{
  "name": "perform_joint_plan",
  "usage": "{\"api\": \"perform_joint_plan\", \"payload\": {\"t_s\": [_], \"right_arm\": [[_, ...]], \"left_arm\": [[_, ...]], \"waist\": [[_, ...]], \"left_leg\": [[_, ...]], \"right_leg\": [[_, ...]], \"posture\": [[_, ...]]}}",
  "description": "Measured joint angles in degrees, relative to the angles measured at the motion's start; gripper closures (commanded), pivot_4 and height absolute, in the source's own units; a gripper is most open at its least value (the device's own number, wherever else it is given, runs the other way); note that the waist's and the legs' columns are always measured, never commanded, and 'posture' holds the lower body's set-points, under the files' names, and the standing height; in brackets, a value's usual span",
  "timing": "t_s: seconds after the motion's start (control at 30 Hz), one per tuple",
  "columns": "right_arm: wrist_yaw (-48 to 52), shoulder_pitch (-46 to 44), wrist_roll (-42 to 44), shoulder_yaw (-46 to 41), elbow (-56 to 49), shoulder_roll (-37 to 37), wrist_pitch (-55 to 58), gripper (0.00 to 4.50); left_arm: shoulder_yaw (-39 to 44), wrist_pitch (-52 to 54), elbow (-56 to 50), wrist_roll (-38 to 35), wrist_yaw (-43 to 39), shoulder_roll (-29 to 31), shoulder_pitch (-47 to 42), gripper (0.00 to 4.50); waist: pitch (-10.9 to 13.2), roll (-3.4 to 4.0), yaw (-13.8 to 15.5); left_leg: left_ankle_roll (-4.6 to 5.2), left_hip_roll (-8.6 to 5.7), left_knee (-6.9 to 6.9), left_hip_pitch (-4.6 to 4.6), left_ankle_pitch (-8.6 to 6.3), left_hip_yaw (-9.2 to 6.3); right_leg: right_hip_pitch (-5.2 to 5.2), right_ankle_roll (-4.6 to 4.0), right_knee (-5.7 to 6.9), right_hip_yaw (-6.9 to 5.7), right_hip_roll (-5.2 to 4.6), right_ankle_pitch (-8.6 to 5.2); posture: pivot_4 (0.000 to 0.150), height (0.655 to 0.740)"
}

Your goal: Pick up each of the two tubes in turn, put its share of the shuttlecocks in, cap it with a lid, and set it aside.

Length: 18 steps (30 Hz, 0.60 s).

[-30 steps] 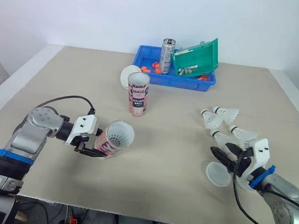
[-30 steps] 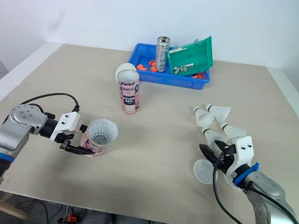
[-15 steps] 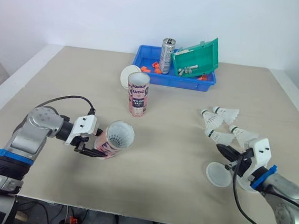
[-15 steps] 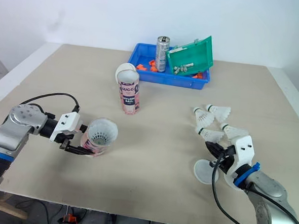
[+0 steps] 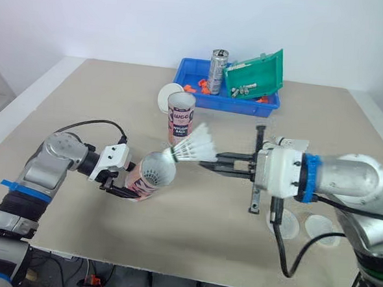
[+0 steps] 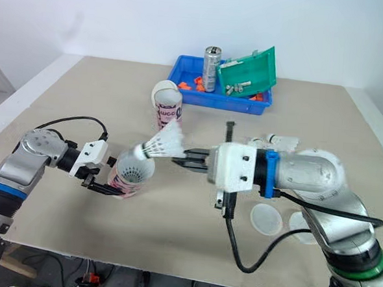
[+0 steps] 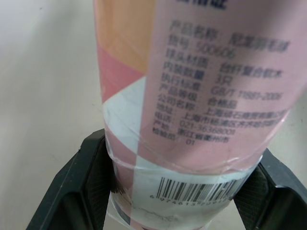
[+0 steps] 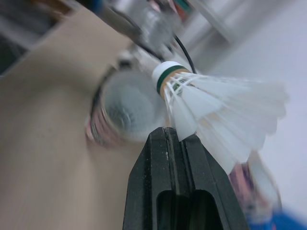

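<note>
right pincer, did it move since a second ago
Yes. The right pincer, shut on a shuttlecock, has swung left from the front lids toward the standing tube, and is now at the mouth of the held tube.

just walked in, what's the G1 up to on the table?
It is loading shuttlecocks. The left gripper holds a tube tilted, mouth toward the right arm. The right gripper pinches a shuttlecock by its skirt, cork end just at the tube's mouth, not yet in. The second tube stands upright farther back, uncapped. Two lids lie on the table by the right arm, and spare shuttlecocks lie behind it.
</note>
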Motion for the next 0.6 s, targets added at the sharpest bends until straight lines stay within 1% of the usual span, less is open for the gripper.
{"api": "perform_joint_plan", "payload": {"t_s": [0.2,0.4,0.43,0.47,0.5,0.53,0.57,0.6], "right_arm": [[5.49,-5.04,-8.36,7.79,11.77,4.98,-11.00,4.48],[10.61,-7.36,-11.99,11.37,17.51,6.25,-18.97,4.48],[11.74,-8.14,-12.53,11.62,18.38,6.51,-20.12,3.99],[11.79,-8.20,-12.56,11.62,18.44,6.53,-20.20,3.86],[12.22,-8.55,-12.78,11.69,18.94,6.62,-20.42,3.52],[12.97,-9.13,-13.04,12.00,19.47,6.64,-20.01,3.40],[13.76,-9.83,-12.79,12.17,19.66,6.73,-18.46,2.93],[14.13,-10.85,-11.43,12.19,19.54,7.06,-15.35,2.57]], "left_arm": [[-0.07,-0.18,0.36,0.00,-0.12,-0.07,-0.38,1.58],[-0.01,-0.11,0.36,0.01,-0.11,0.00,-0.37,1.58],[0.01,-0.11,0.36,0.00,-0.11,0.00,-0.37,1.58],[0.01,-0.11,0.36,0.00,-0.11,0.00,-0.37,1.58],[0.02,-0.09,0.36,0.00,-0.11,0.00,-0.37,1.58],[0.02,-0.07,0.35,0.01,-0.11,0.00,-0.37,1.58],[0.02,-0.04,0.35,0.01,-0.10,0.00,-0.37,1.58],[0.02,0.00,0.35,0.01,-0.11,0.00,-0.38,1.58]], "waist": [[-0.02,-0.08,-0.01],[-0.02,-0.07,-0.01],[-0.02,-0.08,0.00],[-0.02,-0.08,0.00],[-0.02,-0.08,0.00],[-0.02,-0.07,-0.01],[-0.02,-0.07,-0.01],[-0.02,-0.07,-0.01]], "left_leg": [[0.16,0.10,-0.01,-0.02,0.09,0.38],[0.17,0.24,-0.01,-0.02,0.10,0.42],[0.17,0.27,-0.01,-0.02,0.10,0.43],[0.17,0.27,-0.01,-0.02,0.10,0.43],[0.17,0.27,-0.01,-0.02,0.11,0.44],[0.17,0.27,-0.01,-0.02,0.11,0.46],[0.17,0.28,-0.01,-0.02,0.11,0.46],[0.17,0.31,-0.01,-0.02,0.11,0.47]], "right_leg": [[-0.01,0.01,0.02,-0.10,-0.11,0.04],[0.02,0.01,0.04,-0.24,-0.06,0.05],[0.03,0.01,0.05,-0.27,-0.06,0.06],[0.03,0.01,0.05,-0.27,-0.06,0.06],[0.03,0.00,0.05,-0.27,-0.06,0.06],[0.02,0.00,0.05,-0.26,-0.07,0.07],[0.02,-0.02,0.05,-0.27,-0.07,0.08],[0.00,-0.06,0.06,-0.27,-0.07,0.11]], "posture": [[0.150,0.7061],[0.150,0.7061],[0.150,0.7061],[0.150,0.7061],[0.150,0.7061],[0.150,0.7061],[0.150,0.7061],[0.150,0.7061]]}}
